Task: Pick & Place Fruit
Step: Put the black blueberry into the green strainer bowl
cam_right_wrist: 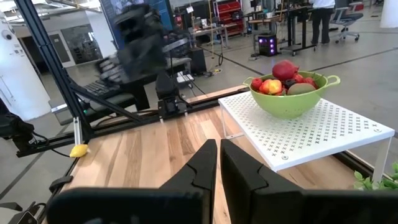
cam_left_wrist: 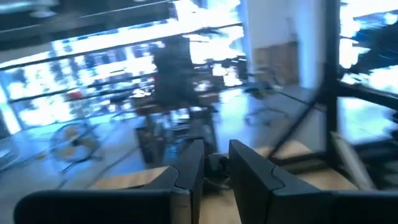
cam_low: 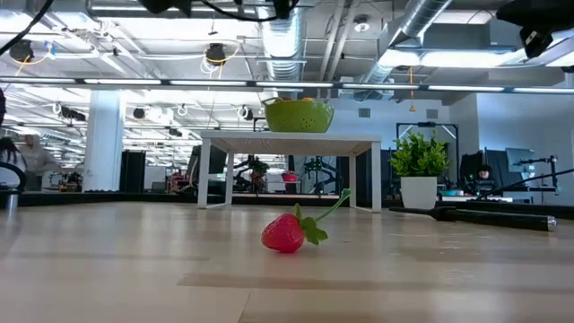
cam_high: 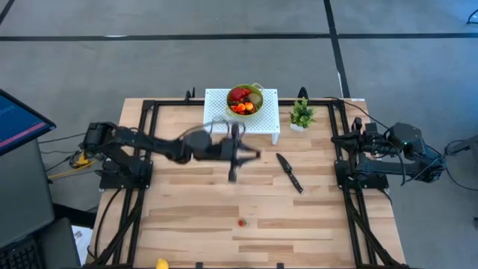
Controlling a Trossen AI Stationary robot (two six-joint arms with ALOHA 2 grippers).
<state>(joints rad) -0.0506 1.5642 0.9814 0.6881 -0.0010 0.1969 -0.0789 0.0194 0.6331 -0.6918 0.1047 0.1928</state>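
High view, my left pincer [cam_high: 232, 176]: just left of frame centre, over bare wood in front of the white stand, blurred; nothing seen in it.
High view, my right pincer [cam_high: 358, 124]: at the right edge of the table [cam_high: 187, 224], arm folded back on its mount.
High view, fruit: a heap of red and orange pieces in the green bowl [cam_high: 245, 99] on the white perforated stand [cam_high: 216, 112], upper centre; one red strawberry [cam_high: 241, 222] alone on the wood, lower centre; a yellow piece [cam_high: 161, 264] at the bottom edge.
High view, others: black knife [cam_high: 289, 172] right of centre; small potted plant [cam_high: 302, 114] beside the stand.
Low view: strawberry [cam_low: 286, 232] lay on its side at centre, green stalk up to the right; bowl [cam_low: 298, 115] on the stand [cam_low: 289, 139] behind it; plant [cam_low: 420, 169] and knife [cam_low: 480, 216] at right.
Left wrist view: my fingers [cam_left_wrist: 189, 171] stood a narrow gap apart, with no fruit visible between them; all blurred.
Right wrist view: my fingers [cam_right_wrist: 207, 163] met tip to tip, empty; bowl of fruit [cam_right_wrist: 292, 93] on the stand [cam_right_wrist: 311, 134] at right; yellow piece [cam_right_wrist: 79, 150] at left edge.
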